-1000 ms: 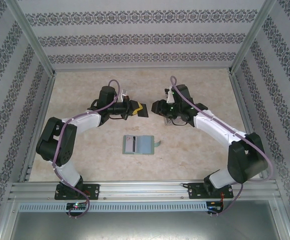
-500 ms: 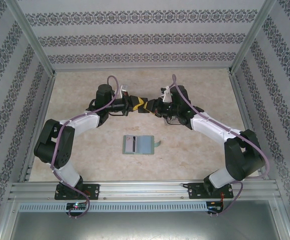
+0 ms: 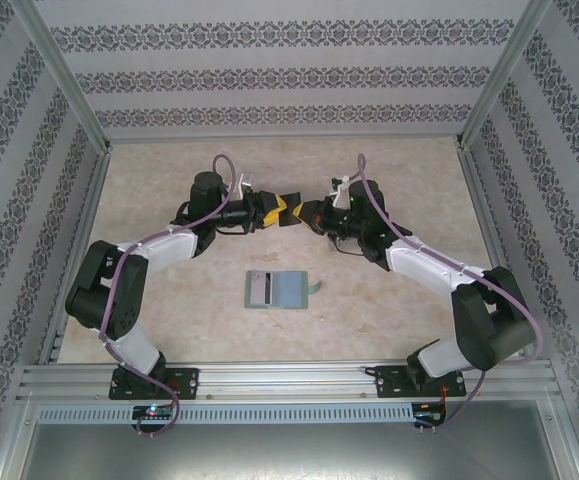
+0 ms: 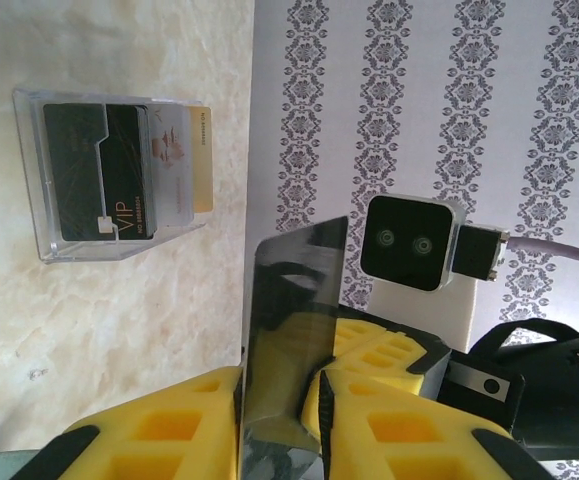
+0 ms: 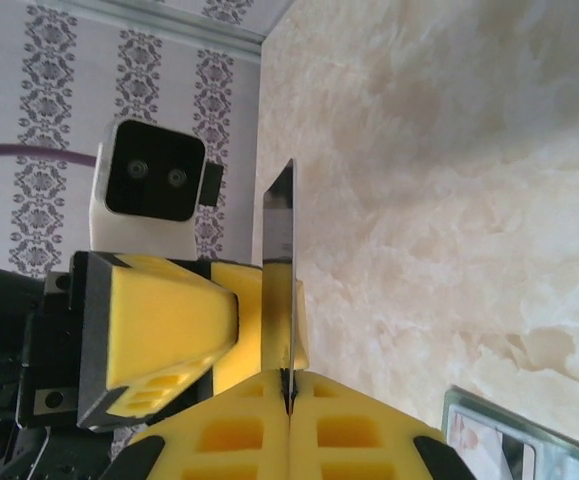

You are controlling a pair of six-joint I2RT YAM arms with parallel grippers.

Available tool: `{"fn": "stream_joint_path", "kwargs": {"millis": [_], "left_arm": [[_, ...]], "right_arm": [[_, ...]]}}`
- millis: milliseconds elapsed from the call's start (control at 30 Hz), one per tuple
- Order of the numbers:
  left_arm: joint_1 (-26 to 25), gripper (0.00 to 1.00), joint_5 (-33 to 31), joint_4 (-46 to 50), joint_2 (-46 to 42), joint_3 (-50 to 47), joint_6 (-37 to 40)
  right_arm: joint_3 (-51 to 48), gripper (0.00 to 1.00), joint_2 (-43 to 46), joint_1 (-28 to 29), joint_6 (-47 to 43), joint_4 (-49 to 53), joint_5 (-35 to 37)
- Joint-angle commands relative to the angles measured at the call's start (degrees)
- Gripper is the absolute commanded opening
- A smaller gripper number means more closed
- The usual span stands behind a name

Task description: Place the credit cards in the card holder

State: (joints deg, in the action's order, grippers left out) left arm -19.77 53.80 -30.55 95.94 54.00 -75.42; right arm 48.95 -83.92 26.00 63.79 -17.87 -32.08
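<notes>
A dark, shiny credit card (image 4: 294, 300) stands on edge in mid-air over the far middle of the table, where both grippers meet. My right gripper (image 5: 289, 385) is shut on its near edge, and the card (image 5: 281, 260) sticks out beyond the fingertips. My left gripper (image 4: 279, 385) is open a little around the card's other end, one pad against it and a narrow gap at the other. From above, the left gripper (image 3: 287, 210) and right gripper (image 3: 309, 213) are tip to tip. The sage-green card holder (image 3: 291, 290) lies open on the table nearer the bases, a grey card (image 3: 260, 288) on its left half.
A clear plastic box (image 4: 109, 175) lies on the marble-look table, holding a dark VIP card (image 4: 99, 170) and a tan card (image 4: 201, 160); its corner (image 5: 499, 440) sits near the right gripper. Patterned walls and metal rails (image 3: 79, 250) enclose the table.
The two grippers came together over the far middle of the table. The right gripper closed on the card, and the left gripper, earlier shut on it, has loosened.
</notes>
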Motion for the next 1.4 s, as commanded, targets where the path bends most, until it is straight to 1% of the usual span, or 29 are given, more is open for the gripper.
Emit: {"fn": "stream_joint_path", "kwargs": {"millis": [0, 133, 200, 300, 333, 367, 400, 433, 500, 567, 600, 700, 867, 967, 1100, 1200, 1367], "left_arm": [[-0.5, 0.24, 2.5, -5.8, -1.7, 0.4, -0.6], [-0.5, 0.16, 2.3, -5.7, -1.8, 0.4, -0.5], [-0.6, 0.09, 1.7, -5.3, -2.1, -0.1, -0.3], [-0.6, 0.00, 0.7, -2.9, -3.1, -1.0, 1.3], [-0.6, 0.00, 0.3, -1.1, -3.7, -1.2, 2.6], [-0.5, 0.00, -0.3, 2.6, -4.5, -1.4, 5.0], [-0.5, 0.00, -1.4, 7.9, -5.7, -1.5, 8.6], [-0.5, 0.00, -2.5, 12.5, -6.6, -1.7, 11.5], [-0.7, 0.00, -6.0, 23.0, -8.8, -2.2, 18.9], [-0.9, 0.00, -8.2, 28.5, -10.5, -3.7, 24.1], [-1.1, 0.00, -9.1, 29.9, -11.3, -5.1, 25.5], [-2.0, 0.00, -10.8, 29.8, -13.2, -10.8, 27.1], [-3.8, 0.00, -13.0, 26.5, -17.6, -18.9, 27.3], [-6.3, 0.00, -16.0, 26.8, -19.4, -20.9, 29.3], [-7.7, 0.00, -16.2, 21.2, -19.6, -23.7, 27.4], [-8.6, 0.00, -18.1, 20.0, -18.9, -24.2, 27.7], [-9.1, 0.00, -18.5, 16.6, -15.9, -23.9, 26.3]], "right_arm": [[-0.9, 0.00, 0.6, -0.2, 1.7, -2.3, 3.5], [-1.7, 0.01, 0.9, -0.2, 2.6, -1.9, 4.6], [-2.1, 0.05, 1.2, 0.1, 2.7, -2.1, 4.7], [-2.3, 0.10, 1.9, 0.1, 1.3, 1.0, 5.1], [-2.6, 0.14, 2.3, 0.1, 0.4, 2.5, 5.6], [-2.8, 0.23, 2.7, 0.2, -0.7, 4.9, 6.8], [-2.8, 0.30, 3.4, 0.6, -1.9, 9.0, 9.0], [-2.6, 0.34, 3.8, 1.2, -3.2, 12.6, 11.3], [-1.8, 0.38, 3.9, 3.4, -7.6, 19.3, 15.3], [-0.3, 0.38, 3.0, 5.9, -11.2, 25.9, 18.6], [0.4, 0.37, 2.2, 7.1, -12.7, 28.9, 20.0], [1.2, 0.35, -0.3, 10.4, -14.4, 33.3, 22.4], [1.6, 0.33, -4.9, 14.4, -15.0, 33.3, 22.8], [2.2, 0.32, -7.3, 15.9, -15.2, 34.6, 25.0], [2.4, 0.32, -9.4, 16.7, -15.4, 36.1, 26.9], [2.5, 0.31, -10.2, 17.0, -15.9, 37.3, 28.6], [2.6, 0.32, -11.2, 17.1, -16.4, 37.1, 28.2]]}}
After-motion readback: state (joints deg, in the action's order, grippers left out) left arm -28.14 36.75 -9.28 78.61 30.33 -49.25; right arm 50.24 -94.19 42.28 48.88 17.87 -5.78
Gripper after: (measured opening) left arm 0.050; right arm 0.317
